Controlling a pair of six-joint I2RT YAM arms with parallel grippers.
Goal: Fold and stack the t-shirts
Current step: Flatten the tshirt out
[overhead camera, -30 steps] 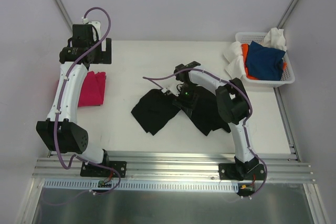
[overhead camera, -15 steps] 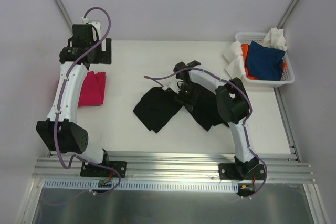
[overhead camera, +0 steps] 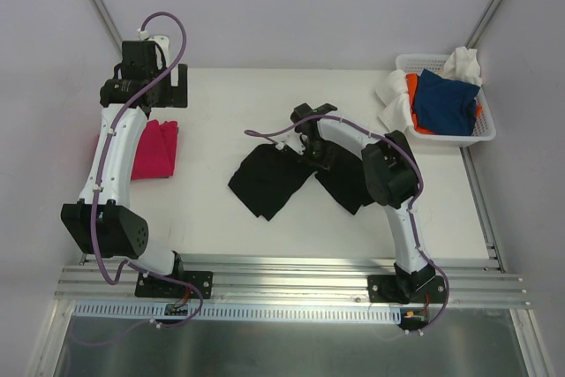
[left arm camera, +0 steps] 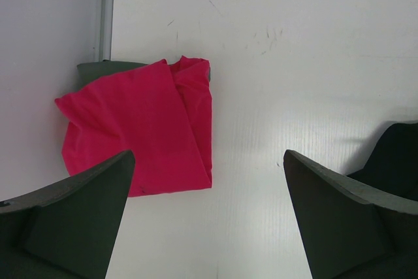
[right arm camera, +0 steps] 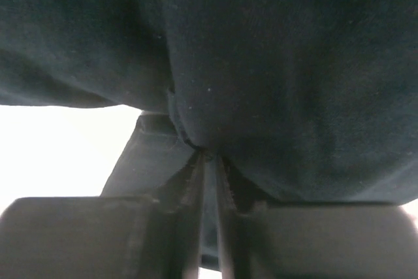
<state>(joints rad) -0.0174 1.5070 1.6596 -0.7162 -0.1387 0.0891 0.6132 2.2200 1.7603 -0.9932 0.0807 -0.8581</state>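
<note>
R arm bent at the elbow, reaching in w/ R claw (overhead camera: 316, 149) low and clenched on a fold of the black tee (overhead camera: 269, 181), which lies crumpled mid table (overhead camera: 221, 103). L arm stretched up the left side, L claw (left arm camera: 208, 158) spread wide, holding nothing, above the folded pink tee (left arm camera: 144, 129) by the left edge. Blue tee (overhead camera: 446, 101) in basket (overhead camera: 485, 134), far right corner.

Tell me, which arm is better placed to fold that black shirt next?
The right: the right gripper is pinched on the black t-shirt; the left gripper hangs open above the pink t-shirt.
</note>
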